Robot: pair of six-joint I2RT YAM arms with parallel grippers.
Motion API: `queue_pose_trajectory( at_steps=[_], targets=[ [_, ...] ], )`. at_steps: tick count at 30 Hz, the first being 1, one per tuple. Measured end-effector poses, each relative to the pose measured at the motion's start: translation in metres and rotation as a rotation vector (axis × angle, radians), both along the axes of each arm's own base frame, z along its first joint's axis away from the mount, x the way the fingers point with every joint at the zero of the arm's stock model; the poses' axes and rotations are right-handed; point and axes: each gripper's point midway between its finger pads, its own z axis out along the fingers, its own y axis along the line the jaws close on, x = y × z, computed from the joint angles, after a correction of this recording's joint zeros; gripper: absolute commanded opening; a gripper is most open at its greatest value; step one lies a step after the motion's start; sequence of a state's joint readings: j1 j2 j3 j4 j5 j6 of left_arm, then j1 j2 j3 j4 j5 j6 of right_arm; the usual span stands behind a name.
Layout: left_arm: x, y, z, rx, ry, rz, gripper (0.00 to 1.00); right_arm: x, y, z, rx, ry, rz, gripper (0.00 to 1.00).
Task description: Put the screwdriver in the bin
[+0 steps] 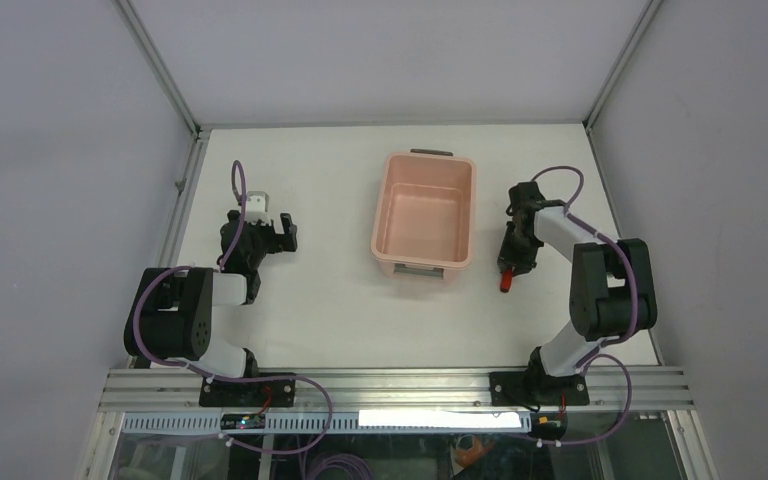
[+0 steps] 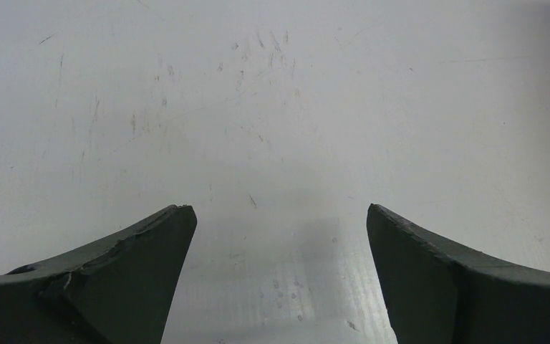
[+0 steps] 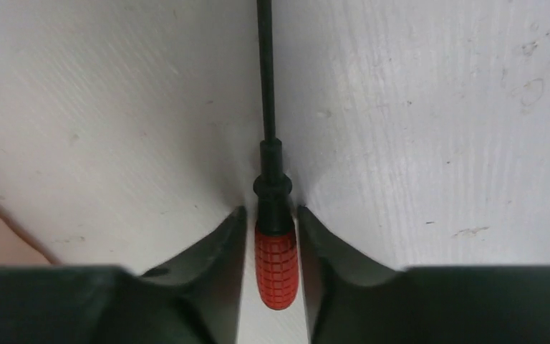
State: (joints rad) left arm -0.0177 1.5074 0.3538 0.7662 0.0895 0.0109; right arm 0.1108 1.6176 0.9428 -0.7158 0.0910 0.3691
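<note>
R hand (image 3: 272, 218) is closing on the screwdriver (image 3: 275, 272) just beside the bin (image 1: 472, 215), at its right wall; L hand (image 2: 278, 211), fingers apart, sits well left over the counter (image 1: 330, 310).

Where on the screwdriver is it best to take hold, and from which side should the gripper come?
Grip the screwdriver by its red handle: it is thicker than the thin shaft and has a chequered surface. It lies flat on the table, so come from above, one finger on each long side. The right gripper straddles the handle that way.
</note>
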Motion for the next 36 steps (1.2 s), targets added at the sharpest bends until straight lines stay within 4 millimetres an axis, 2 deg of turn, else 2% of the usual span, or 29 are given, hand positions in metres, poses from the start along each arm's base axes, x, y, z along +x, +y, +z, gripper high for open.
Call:
queue_pose_trajectory(
  at_steps=[1,7,10,11,13,15,18,19,21,23,24,26,27,30,32,36],
  targets=[
    [0.000,0.000,0.000,0.000,0.000,0.000,0.99,0.002,0.000,0.000,0.001,-0.006,-0.008,0.00],
    [0.000,0.000,0.000,0.000,0.000,0.000,0.99,0.000,-0.002,0.008,-0.013,0.012,0.002,0.00],
    [0.000,0.000,0.000,0.000,0.000,0.000,0.99,0.009,-0.005,0.035,-0.032,0.012,0.017,0.00],
    [0.000,0.000,0.000,0.000,0.000,0.001,0.99,0.020,-0.006,0.058,-0.040,-0.012,0.025,0.00],
    [0.000,0.000,0.000,0.000,0.000,0.000,0.99,0.037,-0.005,0.090,-0.039,-0.072,0.033,0.00],
    [0.000,0.000,0.000,0.000,0.000,0.000,0.99,0.055,-0.002,0.138,-0.029,-0.174,0.041,0.00],
    [0.000,0.000,0.000,0.000,0.000,0.000,0.99,0.063,0.007,0.191,-0.004,-0.291,0.054,0.00],
    [0.000,0.000,0.000,0.000,0.000,0.000,0.99,0.062,0.015,0.212,0.008,-0.339,0.069,0.00],
    [0.000,0.000,0.000,0.000,0.000,0.000,0.99,0.061,0.035,0.239,0.032,-0.412,0.113,0.00],
    [0.000,0.000,0.000,0.000,0.000,0.000,0.99,0.059,0.072,0.259,0.075,-0.482,0.196,0.00],
    [0.000,0.000,0.000,0.000,0.000,0.000,0.99,0.058,0.081,0.261,0.087,-0.493,0.216,0.00],
    [0.000,0.000,0.000,0.000,0.000,0.000,0.99,0.056,0.117,0.263,0.127,-0.526,0.292,0.00],
    [0.000,0.000,0.000,0.000,0.000,0.000,0.99,0.056,0.135,0.259,0.143,-0.530,0.328,0.00],
    [0.000,0.000,0.000,0.000,0.000,0.000,0.99,0.062,0.166,0.234,0.153,-0.505,0.374,0.00],
    [0.000,0.000,0.000,0.000,0.000,0.000,0.99,0.069,0.180,0.202,0.139,-0.456,0.382,0.00],
    [0.000,0.000,0.000,0.000,0.000,0.000,0.99,0.078,0.193,0.117,0.076,-0.302,0.386,0.00]
  ],
)
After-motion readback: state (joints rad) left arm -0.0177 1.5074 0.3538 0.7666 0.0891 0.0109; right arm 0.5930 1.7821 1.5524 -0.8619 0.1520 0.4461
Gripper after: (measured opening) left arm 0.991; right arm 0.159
